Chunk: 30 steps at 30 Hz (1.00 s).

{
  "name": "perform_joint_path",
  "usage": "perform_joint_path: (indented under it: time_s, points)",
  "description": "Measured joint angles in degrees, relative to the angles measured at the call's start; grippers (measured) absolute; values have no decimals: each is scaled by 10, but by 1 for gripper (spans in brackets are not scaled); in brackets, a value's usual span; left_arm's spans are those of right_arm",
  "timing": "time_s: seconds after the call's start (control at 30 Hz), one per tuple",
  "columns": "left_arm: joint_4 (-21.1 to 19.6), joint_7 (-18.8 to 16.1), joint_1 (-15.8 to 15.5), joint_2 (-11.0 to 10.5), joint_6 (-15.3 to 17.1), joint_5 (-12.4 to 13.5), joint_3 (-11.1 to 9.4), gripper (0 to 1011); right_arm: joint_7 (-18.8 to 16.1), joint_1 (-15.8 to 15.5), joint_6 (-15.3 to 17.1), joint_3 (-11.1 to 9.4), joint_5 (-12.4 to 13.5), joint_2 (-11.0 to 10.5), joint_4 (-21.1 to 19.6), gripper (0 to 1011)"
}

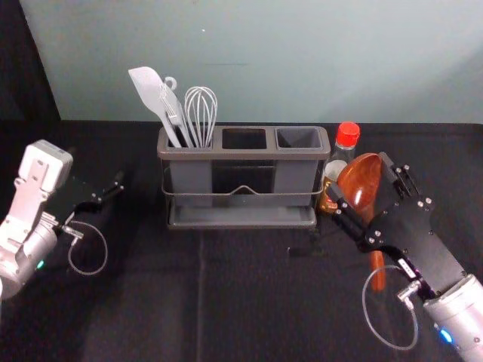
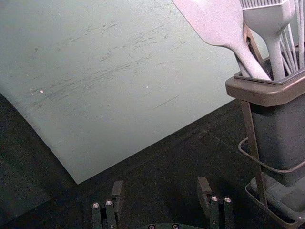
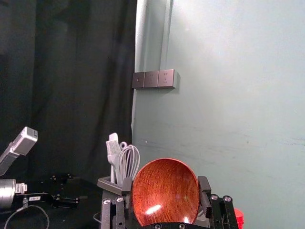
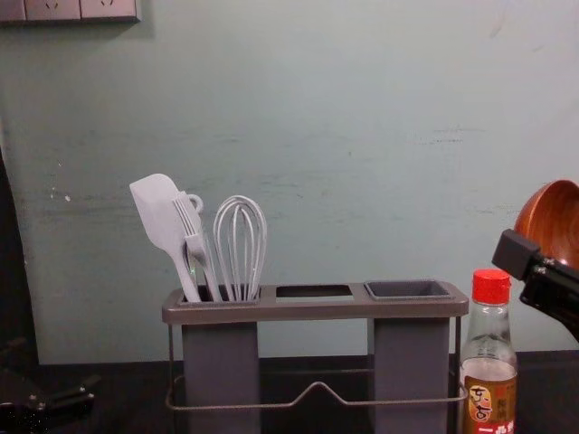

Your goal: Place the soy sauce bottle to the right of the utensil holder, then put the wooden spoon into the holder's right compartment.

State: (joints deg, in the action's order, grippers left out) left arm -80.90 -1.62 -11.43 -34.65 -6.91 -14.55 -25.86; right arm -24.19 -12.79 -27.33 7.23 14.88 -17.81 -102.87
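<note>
"One pale wall (image 1: 302, 60), black table (image 1: 249, 302) in front, then the holder (image 1: 241, 154) standing on it. Where are the grippers at?"

"Left gripper (image 1: 113, 188) is out over the left side of the table, well apart from the holder, and its wrist view has the two tips spread wide. Right gripper (image 1: 359, 177) is off to the right of the holder, pinching the spoon (image 1: 360, 182)."

"Nice, how's the spoon sitting?"

"Pretty much upright, bowl up between the fingers, handle pointing down. It's outside the holder, and from the head view it overlaps part of the bottle (image 4: 489, 389)."

"And the bottle itself?"

"Standing upright just beside the holder's right end, red cap (image 4: 491, 286) on. Can't tell if they touch, tbh."

"What about the small stuff?"

"Spatula (image 4: 158, 217), whisk (image 4: 240, 244) and brush (image 2: 270, 24), all leaning in the left compartment (image 4: 217, 302)."
</note>
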Motion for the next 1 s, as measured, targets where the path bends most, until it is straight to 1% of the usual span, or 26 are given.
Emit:
perform_joint_path:
  time_s: [0.4,0.5,0.53,0.6,0.73,0.77,0.83,0.93,1.0]
  points:
    - [0,0,0,0,0,0,0,1000,-1,0,-2,0,1,0,0,838]
    - [0,0,0,0,0,0,0,1000,-2,11,-2,3,-1,-2,2,837]
    - [0,0,0,0,0,0,0,1000,-2,15,-2,4,-2,-3,4,837]
    - [0,0,0,0,0,0,0,1000,-7,35,-2,11,-2,-4,8,838]
    - [0,0,0,0,0,0,0,1000,-12,56,3,17,-1,-7,13,837]
    - [0,0,0,0,0,0,0,1000,-15,67,5,21,-1,-9,15,837]
    - [0,0,0,0,0,0,0,1000,-19,78,6,24,0,-11,20,837]
    - [0,0,0,0,0,0,0,1000,-29,108,9,34,5,-15,31,837]
    - [0,0,0,0,0,0,0,1000,-33,119,9,37,8,-16,36,837]
